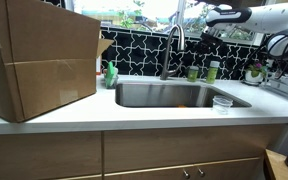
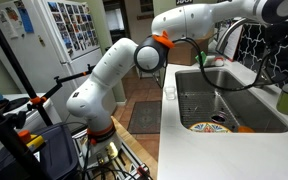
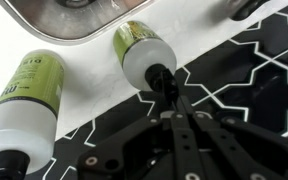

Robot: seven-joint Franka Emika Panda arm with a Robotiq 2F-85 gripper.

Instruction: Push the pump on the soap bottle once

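Observation:
In the wrist view two soap bottles with white bodies and green labels stand by the sink. One soap bottle (image 3: pixel 140 48) is in the middle and its black pump (image 3: pixel 160 78) lies right at my fingertips. A second bottle (image 3: pixel 22 102) stands to the left. My gripper (image 3: pixel 170 98) has its fingers pressed together, with the tips at or on the pump head. In an exterior view the gripper (image 1: pixel 206 36) hangs above the two bottles (image 1: pixel 193 72) behind the sink. Contact with the pump cannot be told for sure.
A steel sink (image 1: pixel 174 96) with a faucet (image 1: pixel 170 48) sits in the white counter. A large cardboard box (image 1: pixel 39 55) stands at one end. A green dish bottle (image 1: pixel 111 73) and a clear cup (image 1: pixel 222 103) are near the sink. A black-and-white tiled wall (image 3: pixel 244 70) is behind.

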